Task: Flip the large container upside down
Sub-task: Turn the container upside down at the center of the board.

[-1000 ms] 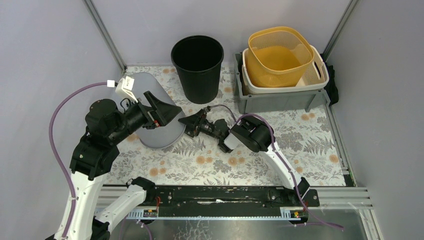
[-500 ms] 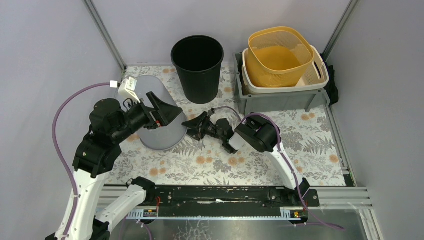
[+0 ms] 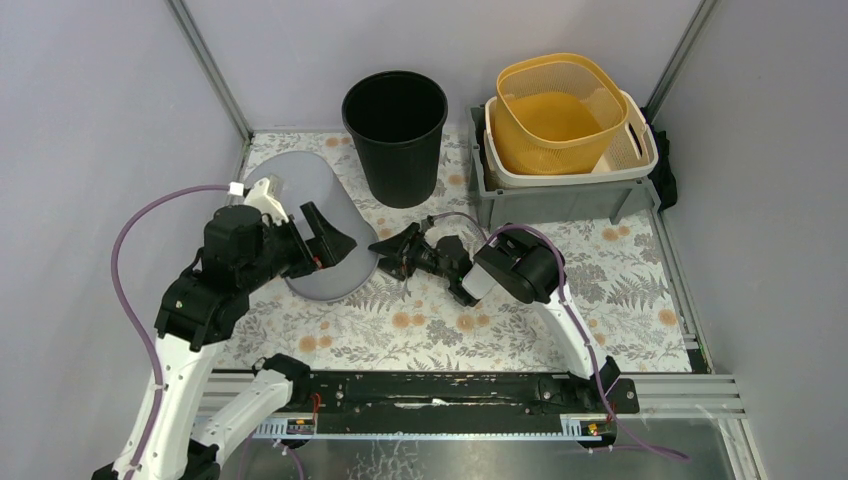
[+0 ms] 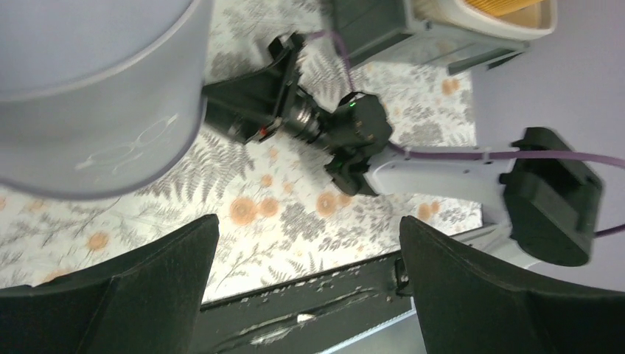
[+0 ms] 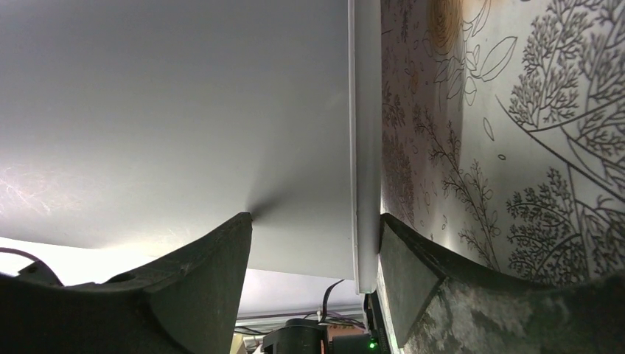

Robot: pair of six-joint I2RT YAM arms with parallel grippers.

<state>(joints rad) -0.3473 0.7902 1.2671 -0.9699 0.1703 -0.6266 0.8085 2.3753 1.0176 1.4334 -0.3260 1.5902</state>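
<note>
On my overhead feed the large grey container (image 3: 300,185) sits at 9 o'clock on the floral worktop (image 3: 620,270). It is upside down, with its rim end pointing toward the worktop. My left hand (image 3: 328,240) hangs over it, fingers spread wide and nothing between them. My right hand (image 3: 385,255) reaches in from 3 o'clock. Its wrist camera shows the container's pale rim (image 5: 365,147) running between the two fingers (image 5: 199,287), one on each side. I cannot tell whether they are actually pinching it. A black waste bin (image 3: 395,120) stands at 12 o'clock. At 1 o'clock an orange basket (image 3: 555,115) is nested in a white basket (image 3: 640,145) inside a grey crate (image 3: 560,205).
</note>
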